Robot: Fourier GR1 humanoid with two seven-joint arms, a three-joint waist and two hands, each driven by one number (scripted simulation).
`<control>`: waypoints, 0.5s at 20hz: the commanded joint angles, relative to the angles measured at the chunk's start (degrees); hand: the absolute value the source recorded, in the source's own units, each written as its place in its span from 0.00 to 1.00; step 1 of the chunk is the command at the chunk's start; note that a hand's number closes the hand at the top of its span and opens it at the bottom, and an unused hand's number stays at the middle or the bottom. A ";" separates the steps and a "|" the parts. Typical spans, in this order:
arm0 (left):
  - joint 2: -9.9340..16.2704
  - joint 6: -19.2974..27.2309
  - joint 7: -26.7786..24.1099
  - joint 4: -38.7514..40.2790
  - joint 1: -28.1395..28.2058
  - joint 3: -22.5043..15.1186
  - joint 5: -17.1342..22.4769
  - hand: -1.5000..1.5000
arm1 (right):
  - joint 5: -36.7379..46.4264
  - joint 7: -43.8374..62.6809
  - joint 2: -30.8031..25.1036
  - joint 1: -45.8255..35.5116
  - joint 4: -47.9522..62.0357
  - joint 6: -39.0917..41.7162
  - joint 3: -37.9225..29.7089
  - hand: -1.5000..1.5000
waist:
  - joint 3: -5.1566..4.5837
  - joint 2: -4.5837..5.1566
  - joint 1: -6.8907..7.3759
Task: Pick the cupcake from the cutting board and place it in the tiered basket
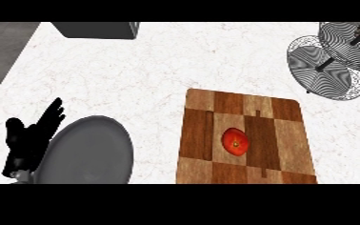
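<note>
1 head view – steeply down on counter [141, 76] – hand lower left.

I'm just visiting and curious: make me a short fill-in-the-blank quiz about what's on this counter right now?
1. The small red item lies on the wooden ____.
2. The wire tiered basket stands at the view's upper ____ corner.
3. The only hand in view, the left hand, shows at the view's ____ edge beside a grey dish.
4. The cutting board is made of ____ in a checkered pattern.

Missing words: cutting board; right; left; wood
</note>
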 commanded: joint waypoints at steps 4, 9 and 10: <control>-1.01 0.79 -0.48 1.47 1.15 0.49 -0.07 0.50 | -8.16 4.99 -1.75 1.61 -5.44 -3.74 -7.65 0.00 | -0.03 -1.02 -2.81; 1.28 0.76 -0.99 1.46 2.75 3.04 0.20 0.50 | -17.31 -1.29 -2.40 4.55 -12.87 -6.19 -14.68 0.00 | -0.02 -1.86 -4.55; 1.28 -0.08 -2.20 1.03 5.46 3.35 0.67 0.50 | -18.87 -3.58 -3.09 6.00 -14.55 -5.73 -15.72 0.00 | 0.00 -2.36 -5.18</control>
